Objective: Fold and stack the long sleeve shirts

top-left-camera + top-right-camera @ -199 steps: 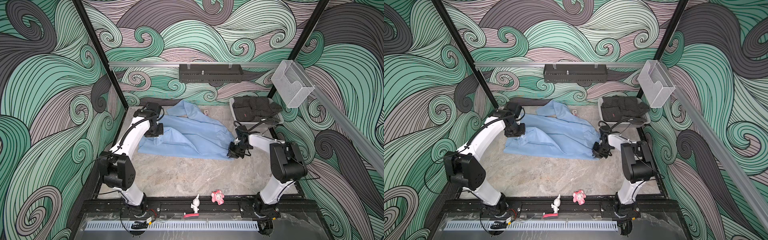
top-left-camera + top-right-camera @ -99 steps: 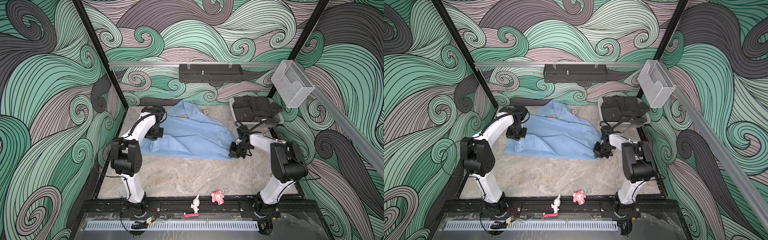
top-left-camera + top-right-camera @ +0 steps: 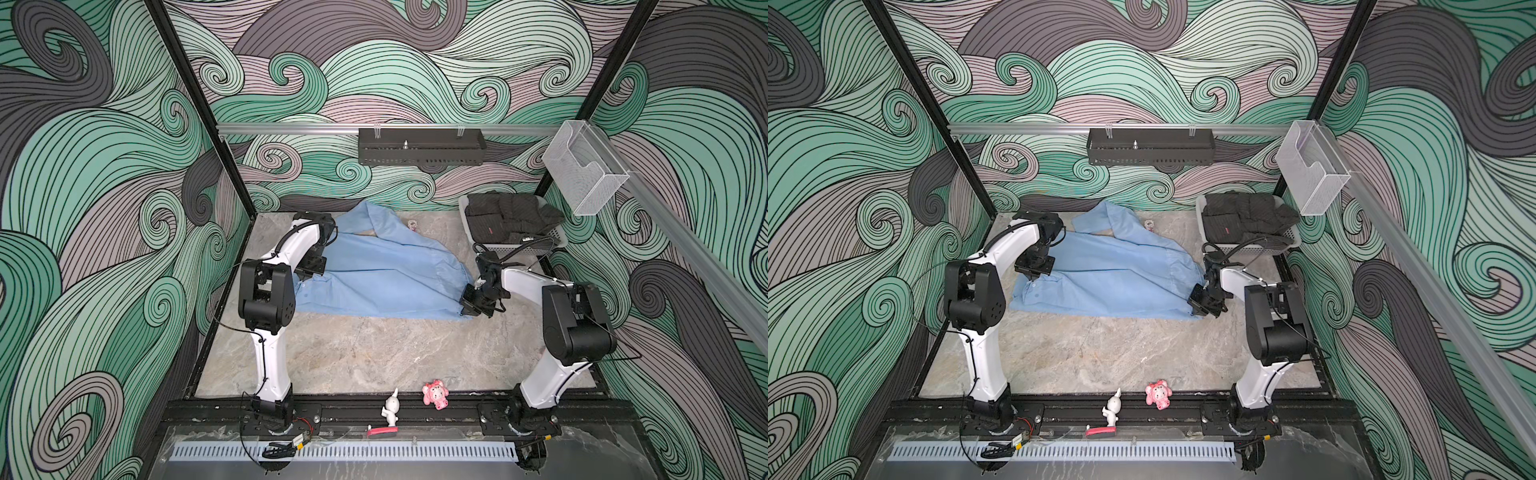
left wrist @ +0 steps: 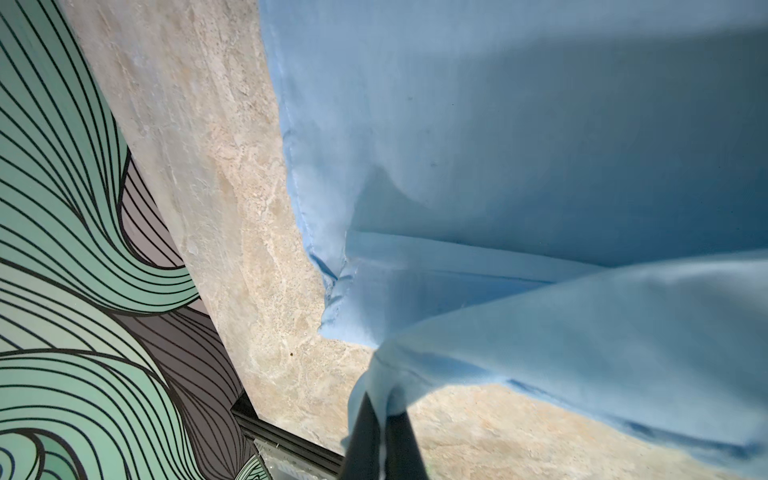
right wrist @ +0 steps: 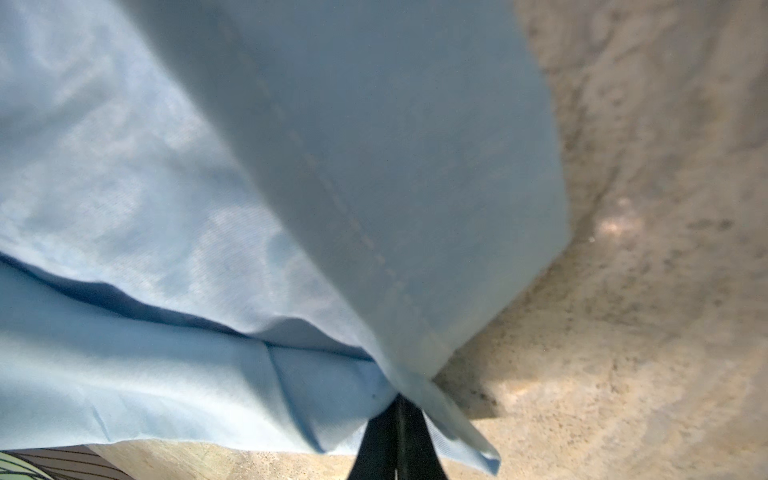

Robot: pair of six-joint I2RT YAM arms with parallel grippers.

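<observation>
The light-blue shirt (image 3: 386,274) lies spread across the far half of the worktop (image 3: 374,357), toward 12 o'clock from the worktop's middle in both top views. One sleeve (image 3: 368,216) runs off toward the back wall at 11 o'clock.

The left tool (image 3: 309,268) sits at the shirt's 9 o'clock edge. In the left wrist view its black fingers (image 4: 365,440) are pressed together on a bunch of blue cloth, which is raised off the stone surface. The right tool (image 3: 473,305) is at the shirt's 4 o'clock corner, low over the worktop. The right wrist view shows its fingers (image 5: 380,444) clamped on a hemmed corner of the cloth, which drapes away from the tips. Between the two tools the cloth lies fairly flat, with a few creases.

A pale basket (image 3: 515,251) holding a dark garment (image 3: 507,216) stands at 2 o'clock, near the right tool and apart from the shirt. At 6 o'clock, on the black front rail (image 3: 353,409), stand a white figurine (image 3: 391,409) and a pink toy (image 3: 434,392), well apart from the shirt.
</observation>
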